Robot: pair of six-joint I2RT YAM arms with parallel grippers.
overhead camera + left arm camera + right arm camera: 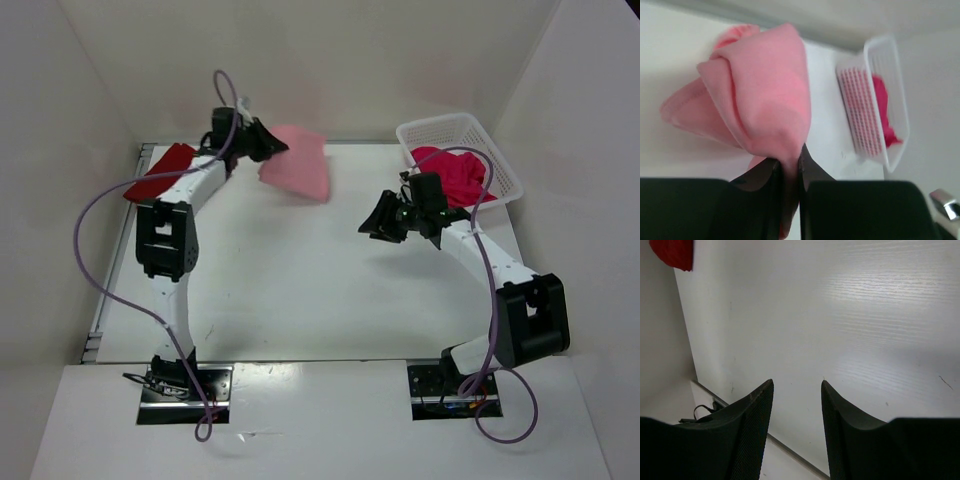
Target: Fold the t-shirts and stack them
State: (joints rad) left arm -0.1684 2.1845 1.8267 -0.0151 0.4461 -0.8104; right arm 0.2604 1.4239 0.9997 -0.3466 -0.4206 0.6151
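At far edge | left tool (790, 164) pinches pink shirt (767, 95) | right tool (797, 390) spread

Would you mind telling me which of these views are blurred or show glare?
Top external: evenly lit and mostly sharp, though the pink shirt looks slightly smeared. Left wrist: the whole frame is soft, the pink shirt and basket both blurred. Right wrist: broad glare on the table; the near jaws are dark silhouettes.

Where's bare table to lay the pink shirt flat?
Bare: table middle and near strip, between left gripper holding pink shirt and right gripper. Crowded: dark red shirt far left, basket with magenta shirt far right.
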